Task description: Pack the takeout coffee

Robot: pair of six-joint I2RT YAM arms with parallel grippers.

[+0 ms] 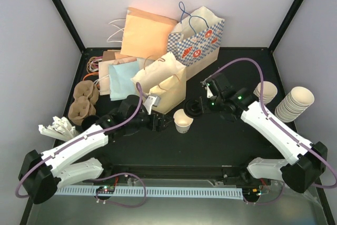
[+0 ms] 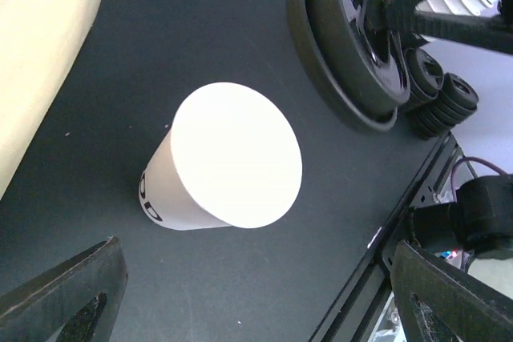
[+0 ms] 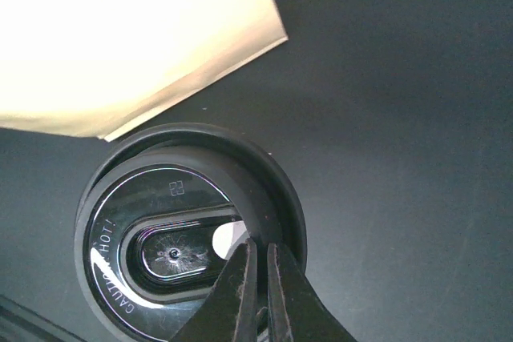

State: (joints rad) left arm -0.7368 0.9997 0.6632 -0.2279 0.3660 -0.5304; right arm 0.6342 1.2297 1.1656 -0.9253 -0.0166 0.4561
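Paper bags (image 1: 163,75) at back, cup stacks (image 1: 297,101) rt.

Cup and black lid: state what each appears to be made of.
The cup looks like paper: matte cream-white wall with printed black letters. The lid is probably moulded plastic: glossy black, with raised lettering and sharp reflections.
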